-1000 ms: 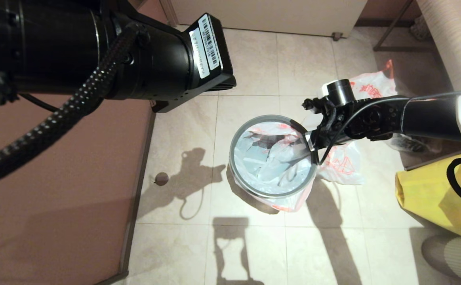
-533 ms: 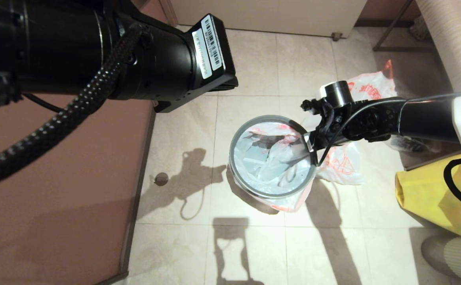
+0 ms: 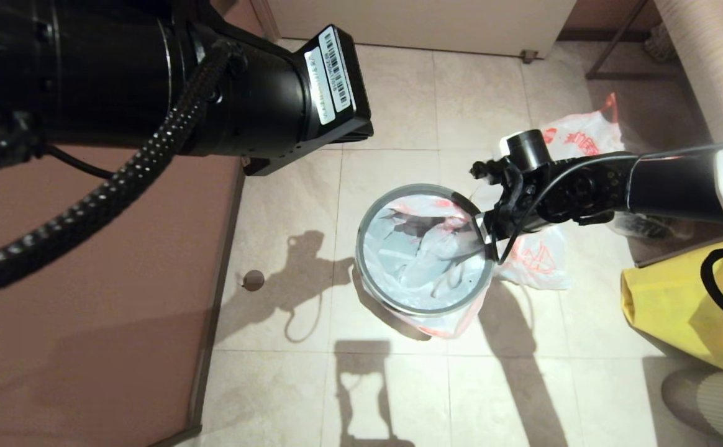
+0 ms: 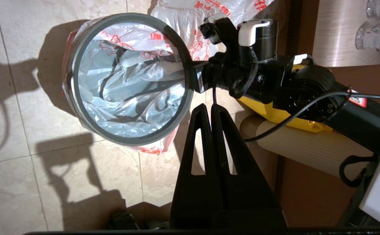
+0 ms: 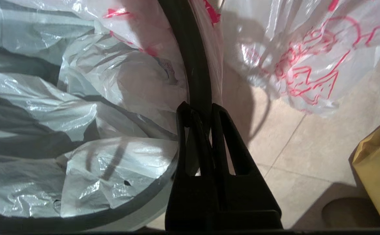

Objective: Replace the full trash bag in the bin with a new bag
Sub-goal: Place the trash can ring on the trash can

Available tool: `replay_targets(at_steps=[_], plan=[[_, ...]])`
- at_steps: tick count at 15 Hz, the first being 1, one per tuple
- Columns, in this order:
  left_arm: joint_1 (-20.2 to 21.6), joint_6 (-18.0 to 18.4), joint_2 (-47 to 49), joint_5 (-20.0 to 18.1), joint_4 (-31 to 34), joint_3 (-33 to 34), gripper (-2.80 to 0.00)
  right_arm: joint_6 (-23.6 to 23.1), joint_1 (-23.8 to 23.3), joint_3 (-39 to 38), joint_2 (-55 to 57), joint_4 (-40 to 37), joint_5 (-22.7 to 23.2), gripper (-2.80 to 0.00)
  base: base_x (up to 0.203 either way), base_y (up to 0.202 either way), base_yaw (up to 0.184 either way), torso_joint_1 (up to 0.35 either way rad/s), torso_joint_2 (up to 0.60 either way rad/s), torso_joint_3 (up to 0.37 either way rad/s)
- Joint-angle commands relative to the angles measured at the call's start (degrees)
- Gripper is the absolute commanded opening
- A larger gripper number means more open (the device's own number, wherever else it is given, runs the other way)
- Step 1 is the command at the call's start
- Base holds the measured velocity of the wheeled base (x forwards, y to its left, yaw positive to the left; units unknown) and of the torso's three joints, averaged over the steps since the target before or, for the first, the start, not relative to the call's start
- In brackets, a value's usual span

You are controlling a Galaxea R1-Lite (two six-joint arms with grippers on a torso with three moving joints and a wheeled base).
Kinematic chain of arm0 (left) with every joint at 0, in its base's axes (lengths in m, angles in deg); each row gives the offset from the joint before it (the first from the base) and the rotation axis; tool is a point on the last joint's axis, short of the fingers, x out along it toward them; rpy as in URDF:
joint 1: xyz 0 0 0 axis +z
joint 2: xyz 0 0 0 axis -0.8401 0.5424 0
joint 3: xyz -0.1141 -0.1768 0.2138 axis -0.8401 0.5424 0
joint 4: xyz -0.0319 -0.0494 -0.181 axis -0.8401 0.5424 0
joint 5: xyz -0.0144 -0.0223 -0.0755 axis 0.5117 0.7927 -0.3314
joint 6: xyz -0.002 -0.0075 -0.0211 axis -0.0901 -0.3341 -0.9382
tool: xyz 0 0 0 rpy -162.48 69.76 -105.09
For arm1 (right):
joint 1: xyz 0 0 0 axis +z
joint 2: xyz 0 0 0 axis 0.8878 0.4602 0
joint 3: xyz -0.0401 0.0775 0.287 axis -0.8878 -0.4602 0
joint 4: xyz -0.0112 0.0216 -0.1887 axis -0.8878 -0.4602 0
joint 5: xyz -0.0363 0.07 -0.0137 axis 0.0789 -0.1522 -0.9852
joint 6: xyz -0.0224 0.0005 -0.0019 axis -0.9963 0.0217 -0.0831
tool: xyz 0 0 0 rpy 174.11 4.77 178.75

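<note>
The bin shows from above as its grey ring rim point(image 3: 399, 305) on the tiled floor. The new bag point(image 3: 417, 261) lines it, crumpled and white, with a red-printed edge hanging outside under the ring. My right gripper point(image 3: 489, 239) is shut on the ring's right side; in the right wrist view its fingers point(image 5: 199, 109) pinch the rim point(image 5: 193, 65). The full trash bag point(image 3: 538, 257) lies on the floor right behind that gripper. My left gripper point(image 4: 211, 107) is shut on nothing, held high above the floor beside the bin point(image 4: 183, 65).
A big yellow bag point(image 3: 684, 304) stands at the right. A clear bag with dark contents point(image 3: 647, 226) lies under the right arm. A floor drain point(image 3: 253, 280) sits left of the bin. A brown panel point(image 3: 88, 310) runs along the left.
The ring and bin have shifted slightly left and toward me with the right gripper still clamped on the rim. The left arm has edged a little to the right.
</note>
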Motion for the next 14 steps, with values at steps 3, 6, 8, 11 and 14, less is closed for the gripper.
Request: replay_targets(at_steps=[3,6,8,11,14], plan=[[-0.08,-0.20,0.67,0.11,0.15,-0.08,-2.80,2.64,0.55,-5.41,-6.80,-0.11,-0.57,-2.80,0.000,0.000,0.000,0.000,0.00,0.000],[-0.34,-0.25,1.78,0.11,0.12,-0.08,-2.80,3.07,0.55,-6.57,-6.77,0.77,-2.39,0.00,0.000,0.000,0.000,0.000,0.00,0.000],[-0.30,-0.20,1.80,0.11,0.06,-0.08,-2.80,2.97,0.52,-5.63,-4.54,0.85,-2.26,0.00,0.000,0.000,0.000,0.000,0.00,0.000],[-0.11,-0.20,2.30,0.11,0.01,-0.14,-2.80,3.66,0.20,-5.48,-4.51,0.83,-2.03,0.00,0.000,0.000,0.000,0.000,0.00,0.000],[-0.29,0.94,1.80,-1.33,0.38,1.48,-2.80,6.75,-0.43,-11.56,-12.74,0.59,-0.24,0.00,0.000,0.000,0.000,0.000,0.00,0.000]])
